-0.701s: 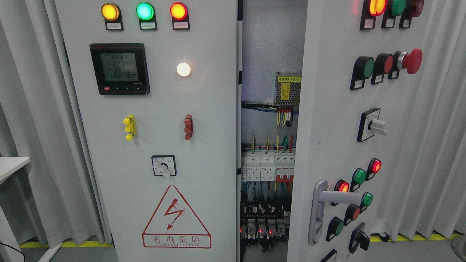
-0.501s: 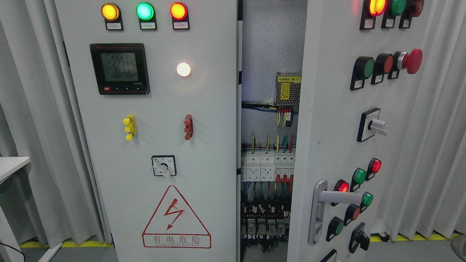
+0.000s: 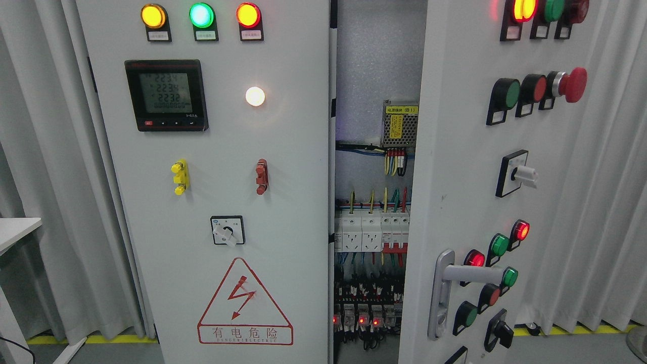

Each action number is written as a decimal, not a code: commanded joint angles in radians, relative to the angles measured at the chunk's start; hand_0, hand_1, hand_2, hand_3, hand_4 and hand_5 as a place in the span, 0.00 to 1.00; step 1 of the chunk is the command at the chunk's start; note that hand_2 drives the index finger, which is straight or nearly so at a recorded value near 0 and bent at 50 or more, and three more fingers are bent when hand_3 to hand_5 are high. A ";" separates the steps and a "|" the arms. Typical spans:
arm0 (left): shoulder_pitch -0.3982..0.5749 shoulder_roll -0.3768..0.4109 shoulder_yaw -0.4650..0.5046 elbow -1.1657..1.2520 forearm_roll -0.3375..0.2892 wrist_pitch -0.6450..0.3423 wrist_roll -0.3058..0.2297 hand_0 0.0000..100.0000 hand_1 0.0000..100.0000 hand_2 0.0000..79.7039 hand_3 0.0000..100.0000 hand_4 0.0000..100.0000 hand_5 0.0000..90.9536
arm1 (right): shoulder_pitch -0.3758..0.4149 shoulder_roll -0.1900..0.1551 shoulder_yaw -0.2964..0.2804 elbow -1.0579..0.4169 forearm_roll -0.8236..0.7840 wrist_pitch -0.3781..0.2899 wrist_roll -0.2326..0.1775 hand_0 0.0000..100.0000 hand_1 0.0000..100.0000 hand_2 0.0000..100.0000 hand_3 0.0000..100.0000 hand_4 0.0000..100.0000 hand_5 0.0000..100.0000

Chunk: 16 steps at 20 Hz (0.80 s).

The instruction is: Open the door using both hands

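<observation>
A grey electrical cabinet fills the head view. Its right door (image 3: 465, 167) stands swung partly open toward me, carrying a silver lever handle (image 3: 467, 275), coloured push buttons and a red mushroom button (image 3: 572, 84). Through the gap between the doors I see wiring, white breakers (image 3: 371, 231) and a power supply (image 3: 400, 125). The left panel (image 3: 217, 177) is flat and closed, with a digital meter (image 3: 167, 96), three indicator lamps and a red warning triangle (image 3: 244, 306). Neither of my hands nor arms shows in the frame.
Pale curtains (image 3: 606, 192) hang on both sides of the cabinet. A white table corner (image 3: 15, 230) juts in at the left edge. Yellow floor tape (image 3: 576, 330) runs along the base.
The door and panel have not moved. Only the meter digits and small red lights inside the cabinet flicker.
</observation>
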 commanded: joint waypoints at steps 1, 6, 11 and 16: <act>0.116 0.058 -0.025 -0.416 -0.005 -0.021 -0.120 0.29 0.00 0.04 0.03 0.03 0.00 | 0.003 -0.003 -0.002 0.000 0.000 0.000 0.001 0.22 0.00 0.00 0.00 0.00 0.00; 0.235 0.118 -0.092 -0.681 -0.003 -0.093 -0.428 0.29 0.00 0.04 0.03 0.03 0.00 | 0.003 -0.003 -0.002 0.000 0.000 0.000 0.001 0.22 0.00 0.00 0.00 0.00 0.00; 0.312 0.285 -0.298 -0.983 0.000 -0.245 -0.438 0.29 0.00 0.04 0.03 0.03 0.00 | 0.003 -0.003 -0.002 0.000 0.000 0.000 0.001 0.22 0.00 0.00 0.00 0.00 0.00; 0.343 0.432 -0.444 -1.195 0.003 -0.340 -0.441 0.29 0.00 0.04 0.03 0.03 0.00 | 0.003 -0.003 -0.002 0.000 0.000 0.000 0.001 0.22 0.00 0.00 0.00 0.00 0.00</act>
